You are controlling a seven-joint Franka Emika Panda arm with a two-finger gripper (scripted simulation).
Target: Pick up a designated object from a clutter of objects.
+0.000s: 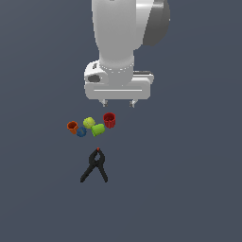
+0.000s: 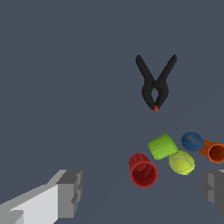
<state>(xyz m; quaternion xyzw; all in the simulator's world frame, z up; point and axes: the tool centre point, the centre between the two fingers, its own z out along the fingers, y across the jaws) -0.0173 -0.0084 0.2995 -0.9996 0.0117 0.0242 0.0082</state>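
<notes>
The dark red cup [image 1: 109,120] [image 2: 142,170] stands upright at the exterior view's right end of the clutter. Beside it lie a green cup [image 1: 98,129] [image 2: 162,146], a yellow-green ball [image 1: 89,123] [image 2: 181,162], a blue ball [image 1: 81,132] [image 2: 192,141] and a smaller orange cup [image 1: 72,126] [image 2: 212,151]. A black clamp [image 1: 95,165] [image 2: 155,84] lies apart from them. My gripper [image 1: 118,102] [image 2: 142,192] hangs open above the floor, just behind the red cup, holding nothing. Both fingers show in the wrist view, each cut by the frame edge.
Everything rests on a plain dark grey floor [image 1: 189,179]. The clamp has a small red tip [image 1: 98,149] pointing toward the cluster.
</notes>
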